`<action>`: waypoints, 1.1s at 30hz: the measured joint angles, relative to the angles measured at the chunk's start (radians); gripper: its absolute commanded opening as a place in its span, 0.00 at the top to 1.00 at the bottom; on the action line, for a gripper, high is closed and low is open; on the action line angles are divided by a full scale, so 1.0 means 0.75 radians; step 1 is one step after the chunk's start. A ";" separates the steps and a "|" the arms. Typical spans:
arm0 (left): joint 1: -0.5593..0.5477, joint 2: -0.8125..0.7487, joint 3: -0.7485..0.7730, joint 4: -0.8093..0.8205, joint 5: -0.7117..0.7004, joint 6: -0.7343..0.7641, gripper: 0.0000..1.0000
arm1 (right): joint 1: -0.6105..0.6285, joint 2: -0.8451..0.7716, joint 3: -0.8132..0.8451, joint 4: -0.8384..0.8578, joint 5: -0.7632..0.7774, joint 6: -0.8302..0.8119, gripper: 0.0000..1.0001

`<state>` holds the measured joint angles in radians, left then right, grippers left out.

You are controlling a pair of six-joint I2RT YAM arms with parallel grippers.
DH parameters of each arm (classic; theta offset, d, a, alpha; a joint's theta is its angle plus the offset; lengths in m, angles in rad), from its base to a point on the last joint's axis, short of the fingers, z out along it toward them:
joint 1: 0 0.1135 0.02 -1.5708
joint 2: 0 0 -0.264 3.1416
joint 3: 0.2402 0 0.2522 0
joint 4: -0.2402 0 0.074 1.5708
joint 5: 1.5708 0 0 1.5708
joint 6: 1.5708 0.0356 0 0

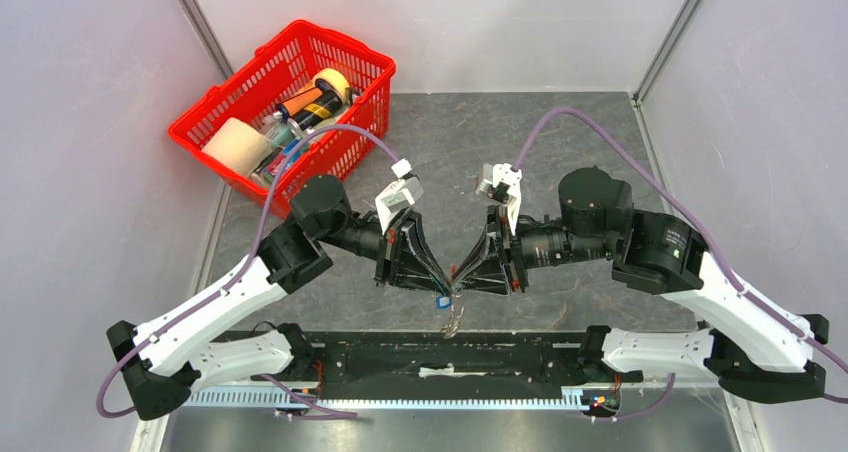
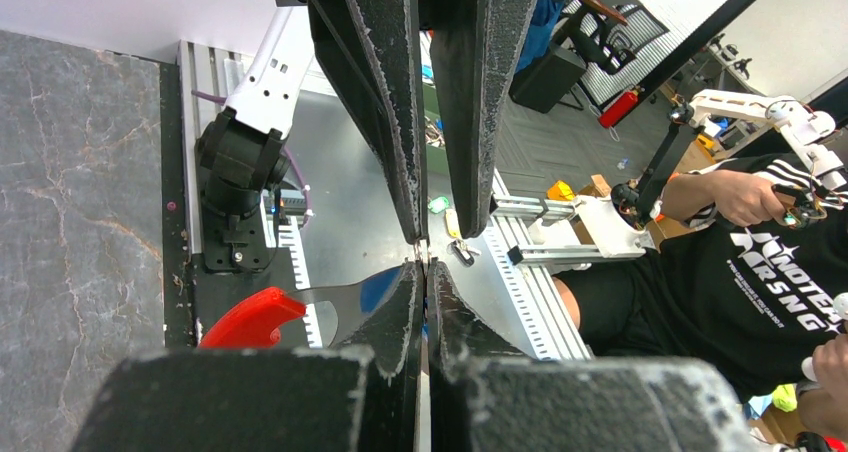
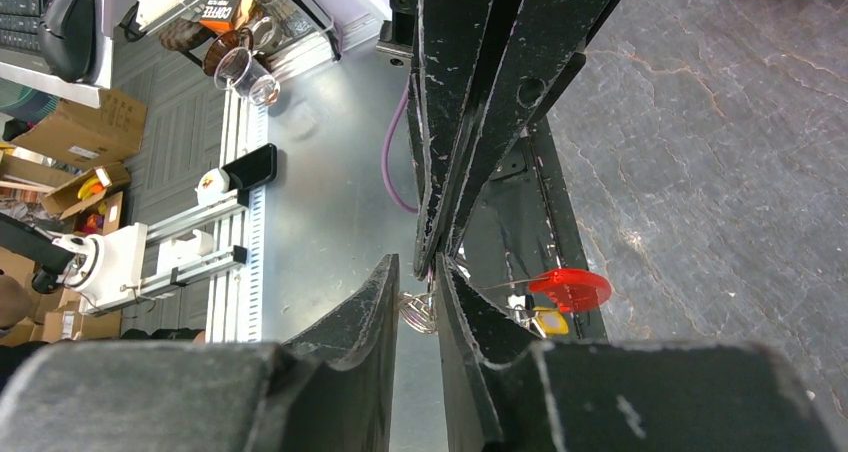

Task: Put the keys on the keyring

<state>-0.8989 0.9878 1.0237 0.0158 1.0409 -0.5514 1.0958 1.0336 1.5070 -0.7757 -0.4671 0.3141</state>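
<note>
The grey stone tabletop (image 1: 600, 152) is the biggest thing here. Two white and black arms reach in from the near edge. The left arm (image 1: 230, 292) and the right arm (image 1: 720, 292) meet nose to nose in the middle.

A red basket (image 1: 232, 82) sits at the far left, well apart from the tools. It has a pale roll (image 1: 238, 144) and other small bits inside.

The left tool (image 1: 444, 289) has its fingers pinched together at the tips. The right tool (image 1: 459, 289) is narrow, and its fingers are still closing on the thin wire loop of the keyring (image 3: 570, 287). The keyring hangs just under the two tool tips. Its red piece sticks out to one side and its little metal bits dangle down.

The key (image 1: 441, 299) is tiny and blue, and it sits right at the tips of the left tool. It is not clear whether that tool grips it.
</note>
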 measured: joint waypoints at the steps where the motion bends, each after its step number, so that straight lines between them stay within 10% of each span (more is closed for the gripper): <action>1: 0.000 0.000 0.000 0.000 0.000 0.000 0.98 | 0.000 0.002 0.000 0.001 -0.001 -0.001 0.75; 21: -0.003 0.001 0.000 -0.002 -0.002 0.000 0.98 | 0.000 0.020 -0.011 -0.026 -0.012 -0.021 0.78; 33: -0.003 0.003 0.000 -0.003 -0.002 0.000 0.98 | 0.000 0.015 -0.016 -0.032 -0.013 -0.026 1.00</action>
<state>-0.9012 0.9897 1.0237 0.0135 1.0397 -0.5514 1.0958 1.0447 1.4948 -0.7994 -0.4770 0.2947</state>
